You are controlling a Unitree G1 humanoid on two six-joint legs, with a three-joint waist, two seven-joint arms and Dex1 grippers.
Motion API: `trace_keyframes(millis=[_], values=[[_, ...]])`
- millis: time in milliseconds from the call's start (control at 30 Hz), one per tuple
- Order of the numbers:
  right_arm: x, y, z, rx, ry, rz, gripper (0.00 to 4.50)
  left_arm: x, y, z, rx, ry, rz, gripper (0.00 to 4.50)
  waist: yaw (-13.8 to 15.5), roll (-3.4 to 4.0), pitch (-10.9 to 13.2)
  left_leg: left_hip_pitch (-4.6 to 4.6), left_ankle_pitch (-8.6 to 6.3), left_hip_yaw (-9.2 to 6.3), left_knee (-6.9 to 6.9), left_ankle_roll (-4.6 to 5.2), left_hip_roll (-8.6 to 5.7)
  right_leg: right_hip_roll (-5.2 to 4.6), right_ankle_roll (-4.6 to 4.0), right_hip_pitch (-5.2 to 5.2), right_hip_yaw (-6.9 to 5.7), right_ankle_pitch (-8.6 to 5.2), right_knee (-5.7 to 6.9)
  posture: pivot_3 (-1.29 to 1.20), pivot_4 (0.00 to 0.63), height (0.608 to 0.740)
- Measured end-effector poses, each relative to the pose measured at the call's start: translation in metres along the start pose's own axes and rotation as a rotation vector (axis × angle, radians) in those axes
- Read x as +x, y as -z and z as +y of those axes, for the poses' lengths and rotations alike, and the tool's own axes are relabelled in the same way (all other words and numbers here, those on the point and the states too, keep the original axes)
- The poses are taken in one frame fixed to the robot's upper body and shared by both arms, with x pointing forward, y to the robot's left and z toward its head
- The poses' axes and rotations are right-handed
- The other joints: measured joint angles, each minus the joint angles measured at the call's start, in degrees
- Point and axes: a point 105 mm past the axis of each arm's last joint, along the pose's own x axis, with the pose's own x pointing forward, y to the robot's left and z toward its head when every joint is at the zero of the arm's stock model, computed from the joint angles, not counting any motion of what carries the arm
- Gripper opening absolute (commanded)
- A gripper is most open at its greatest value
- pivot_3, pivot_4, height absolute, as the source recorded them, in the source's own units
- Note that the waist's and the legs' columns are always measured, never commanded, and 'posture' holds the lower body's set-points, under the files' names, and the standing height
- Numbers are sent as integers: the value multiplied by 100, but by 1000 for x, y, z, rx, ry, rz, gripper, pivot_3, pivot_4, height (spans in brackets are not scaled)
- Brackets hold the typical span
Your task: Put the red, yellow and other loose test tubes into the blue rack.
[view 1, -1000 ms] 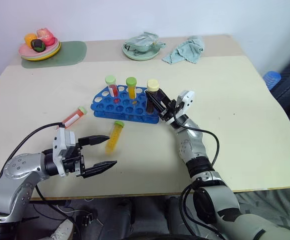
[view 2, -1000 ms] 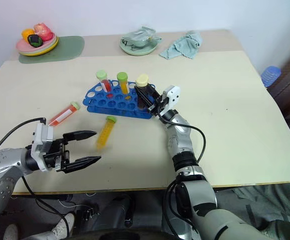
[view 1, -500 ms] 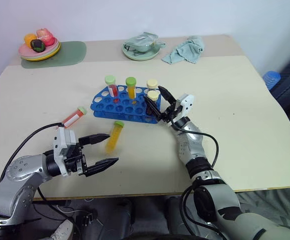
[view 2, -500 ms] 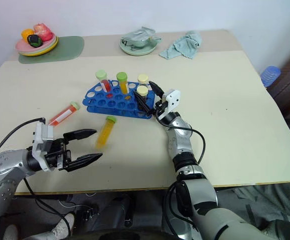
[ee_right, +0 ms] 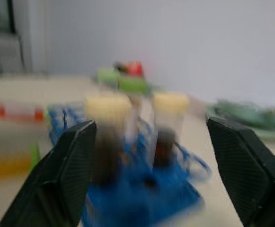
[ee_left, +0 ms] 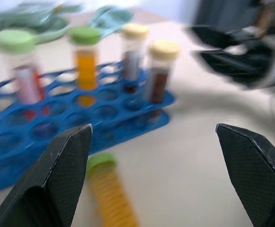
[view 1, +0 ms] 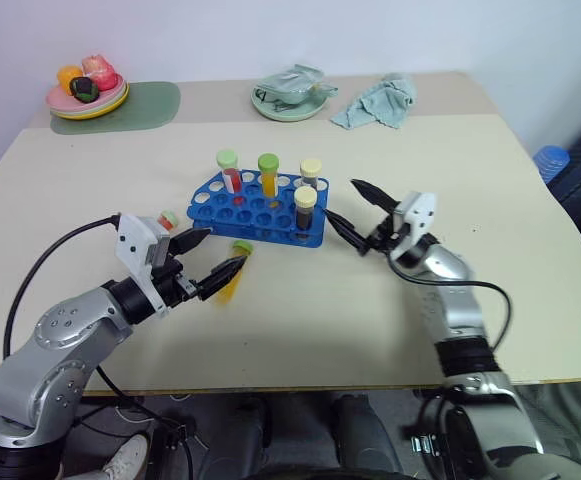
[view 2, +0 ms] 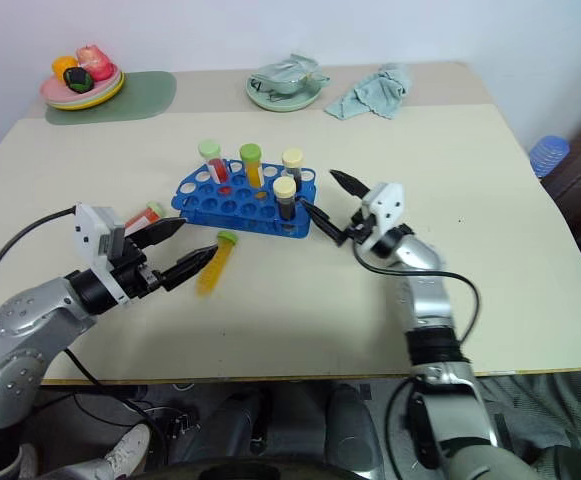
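Cream table (view 1: 530, 190), wide and mostly bare. Blue rack (view 1: 258, 208) just past table centre, long side running roughly 9 to 3 o'clock. Four tubes stand upright in it: green-capped red tube (view 1: 228, 171) at the 10 o'clock end, green-capped orange tube (view 1: 267, 177) next along, cream-capped pale tube (view 1: 311, 175) at the back right, cream-capped dark tube (view 1: 305, 208) at the front right corner.

Left gripper (view 1: 212, 256) at 7 o'clock from the rack, fingers spread wide, grasping nothing, aimed level toward the rack. Yellow tube (view 1: 233, 272) lies flat on the table just beside its lower fingertip, green cap toward the rack; contact cannot be told. Red tube (view 1: 167, 220) lies at 9 o'clock from the rack, partly hidden behind the left wrist.

Right gripper (view 1: 355, 215) at 3 o'clock from the rack, released, fingers apart and empty, tips just clear of the dark tube.

Far edge: fruit plate (view 1: 88, 100) on a green mat (view 1: 145, 102) at 11 o'clock; green dish (view 1: 291, 103) at 12; teal cloth (view 1: 377, 103) at 1.
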Motion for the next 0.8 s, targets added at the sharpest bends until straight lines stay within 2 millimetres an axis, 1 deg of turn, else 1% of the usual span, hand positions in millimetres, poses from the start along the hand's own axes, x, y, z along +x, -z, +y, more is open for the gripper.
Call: trace_keyframes(millis=[67, 133, 200, 267, 333, 433, 500, 600, 700, 800], values=[[-21, -3, -9, -19, -15, 64, 3750, 5, -3, 8, -20, -68, 59, 4290, 46, -1, 0, 0, -10, 0, 5, 17, -1, 0, 0, 3, 0, 0, 0, 0, 150, 740], [-44, -7, -15, -39, -57, 136, 3750, 11, -6, 9, -20, -81, 159, 4290, 109, -4, 0, -1, -12, 3, 8, 21, -2, 0, 1, 6, 0, 0, 0, 0, 150, 740], [-60, -13, -19, -46, -101, 178, 3750, 16, -8, 10, -19, -80, 256, 4290, 118, -5, -1, 3, -13, 7, 8, 23, -2, 0, 1, 9, 0, 0, -1, 0, 150, 740], [-80, -17, -20, -46, -178, 243, 3750, 31, -12, 9, -71, -56, 324, 4290, 151, -5, -1, 3, -13, 10, 14, 24, -4, 0, 2, 15, -1, 0, -2, 0, 150, 740], [-93, -24, -21, -44, -237, 271, 3750, 42, -10, 11, -137, -60, 388, 4290, 149, -8, -1, 2, -12, 10, 22, 22, -4, 0, 3, 18, -1, 0, -1, 0, 150, 740], [-109, -30, -18, -26, -308, 304, 3750, 49, 1, 21, -209, -101, 491, 4290, 76, -10, -2, 3, -2, 17, 17, 5, 1, 1, 3, 9, 0, -1, 0, 0, 150, 740], [-114, -30, -13, 6, -343, 318, 3750, 57, 8, 26, -232, -141, 533, 4290, 78, -11, -1, 4, -1, 17, 19, 2, 3, 1, 3, 8, 0, 0, 2, 0, 150, 740], [-113, -34, -6, 17, -380, 312, 3750, 67, 14, 26, -240, -174, 584, 4290, 128, -11, -1, 2, -1, 21, 28, 2, 1, 0, 3, 10, 7, 0, 4, 0, 150, 740], [-111, -42, 0, 9, -407, 305, 3750, 77, 24, 22, -238, -194, 645, 4290, 181, -15, -1, -3, -3, 17, 35, 4, -2, -2, 4, 10, 8, 0, 3, 0, 150, 740], [-114, -45, 8, 15, -427, 314, 3750, 81, 35, 19, -243, -205, 701, 4290, 179, -19, 0, -5, -4, 18, 39, 5, -4, -2, 4, 10, 9, 0, 3, 0, 150, 740]])
